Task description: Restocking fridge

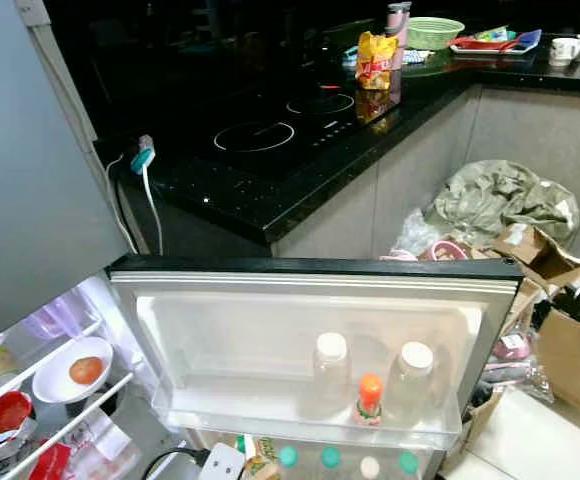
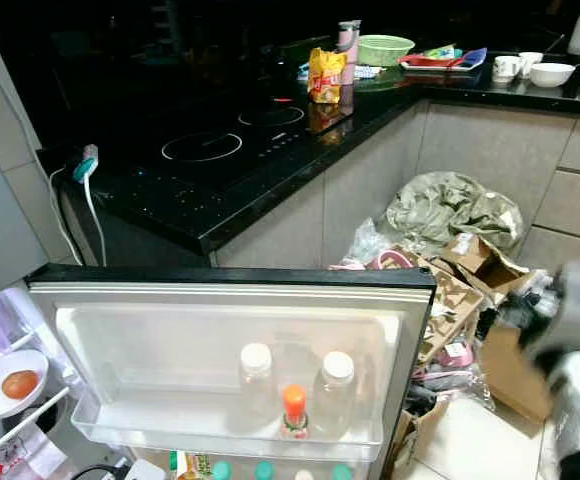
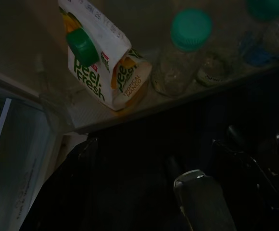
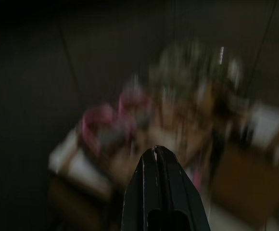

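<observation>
Kitchen: black counter (image 1: pixel 300 190) with an induction hob (image 1: pixel 270 125), running round a corner behind an open fridge.
Fridge door: the door (image 1: pixel 310 330) stands swung wide open, its inner side facing the camera.
Upper door shelf: two clear bottles with white caps (image 1: pixel 331 366) and (image 1: pixel 413 372) stand side by side; a small orange-capped bottle (image 1: pixel 369 398) stands in front, between them.
Lower door shelf: a juice carton (image 3: pixel 106 62) with a green cap, marked "Tropical Mango", stands beside green-capped bottles (image 3: pixel 183 48).
Fridge interior: a white bowl holding a tomato (image 1: pixel 86 370) sits on a wire shelf; red packets (image 1: pixel 5 420) lie on the shelf below.
Counter items: yellow snack bag (image 1: pixel 375 60), green bowl (image 1: pixel 435 32), white cups (image 1: pixel 570 48).
Floor: cardboard boxes (image 1: pixel 540 260) and a crumpled grey-green bag (image 1: pixel 500 200) lie right of the fridge door.
Right gripper: the right gripper (image 4: pixel 156 150) has its black fingers pressed together, holding nothing, over the blurred floor clutter.
Left gripper: its wrist view is too dark; cannot tell the state.
</observation>
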Robot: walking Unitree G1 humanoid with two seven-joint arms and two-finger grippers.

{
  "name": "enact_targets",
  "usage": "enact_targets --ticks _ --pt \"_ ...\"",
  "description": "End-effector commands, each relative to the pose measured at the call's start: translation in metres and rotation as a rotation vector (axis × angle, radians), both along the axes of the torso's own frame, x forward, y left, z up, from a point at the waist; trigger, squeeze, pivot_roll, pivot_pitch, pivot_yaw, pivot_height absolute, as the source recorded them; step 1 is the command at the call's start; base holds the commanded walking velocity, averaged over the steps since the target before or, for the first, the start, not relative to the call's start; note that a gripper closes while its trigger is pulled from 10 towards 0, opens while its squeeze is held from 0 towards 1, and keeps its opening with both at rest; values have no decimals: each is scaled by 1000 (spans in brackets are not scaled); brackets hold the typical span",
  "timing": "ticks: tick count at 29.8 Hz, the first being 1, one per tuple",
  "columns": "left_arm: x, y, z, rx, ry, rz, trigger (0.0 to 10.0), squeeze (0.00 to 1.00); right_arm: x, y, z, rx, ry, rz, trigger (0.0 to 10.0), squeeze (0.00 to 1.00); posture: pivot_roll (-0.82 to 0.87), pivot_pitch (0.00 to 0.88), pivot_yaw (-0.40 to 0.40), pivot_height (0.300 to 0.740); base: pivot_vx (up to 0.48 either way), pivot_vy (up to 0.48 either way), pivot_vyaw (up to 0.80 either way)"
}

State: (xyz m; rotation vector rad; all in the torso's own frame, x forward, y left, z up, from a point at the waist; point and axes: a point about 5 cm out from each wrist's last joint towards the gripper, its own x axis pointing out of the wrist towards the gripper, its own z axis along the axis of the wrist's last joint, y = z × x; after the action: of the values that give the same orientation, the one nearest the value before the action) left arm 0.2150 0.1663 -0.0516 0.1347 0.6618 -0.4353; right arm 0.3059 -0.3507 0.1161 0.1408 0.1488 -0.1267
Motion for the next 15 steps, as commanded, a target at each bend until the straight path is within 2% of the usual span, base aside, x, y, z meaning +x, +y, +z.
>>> enact_targets --ticks 1,3,4,6,7,9,12,14,15 --pt "-6 7 -4 22 26 -4 10000 0 0 -1 1 -32 -20 -10 10000 0 -55 120 75 740 0 0 0" --pt "-5 7 -4 24 26 -5 10000 0 -3 6 -12 -17 1 -6 10000 0 -57 121 78 740 0 0 0" --pt "-5 7 -4 24 26 -5 10000 0 -3 6 -12 -17 1 -6 10000 0 -57 121 78 740 0 0 0" --pt "-4 7 -3 26 25 -6 10000 0 -4 23 -28 17 6 50 10000 0 -50 124 76 740 0 0 0" --pt "-4 7 -3 26 25 -6 10000 0 -4 23 -28 17 6 50 10000 0 -50 124 76 740 0 0 0" --pt "-3 6 -3 26 22 -3 10000 0 -4 39 -38 9 0 125 10000 0 -48 124 74 740 0 0 0" --pt "-2 6 -2 26 15 9 10000 0 -3 47 -41 16 -5 169 10000 0 -46 125 67 740 0 0 0" --pt "2 10 1 17 -5 68 10000 0 -3 61 -46 45 -15 246 10000 0 -45 125 57 740 0 0 0" --pt "2 10 1 17 -5 68 10000 0 -3 61 -46 45 -15 246 10000 0 -45 125 57 740 0 0 0"
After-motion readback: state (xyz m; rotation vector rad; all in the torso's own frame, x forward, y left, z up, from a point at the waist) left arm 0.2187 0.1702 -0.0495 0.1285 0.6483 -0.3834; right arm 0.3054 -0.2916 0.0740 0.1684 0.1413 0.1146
